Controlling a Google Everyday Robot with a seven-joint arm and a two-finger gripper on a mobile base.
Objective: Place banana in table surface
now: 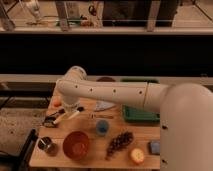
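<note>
The banana (74, 114) is a pale-yellow curved fruit. It sits slanted just over the left part of the wooden table surface (96, 158). My gripper (66, 110) is at the end of the white arm that reaches in from the right and bends down at the table's left side. It is shut on the banana's left half. I cannot tell whether the banana touches the wood.
A black-handled knife (50, 121) and an orange stick (56, 102) lie at the left edge. An orange bowl (76, 145), metal cup (47, 146), blue cup (102, 127), dark grape bunch (120, 142), round fruit (136, 156) and blue block (155, 146) line the front. A green tray (140, 116) is on the right.
</note>
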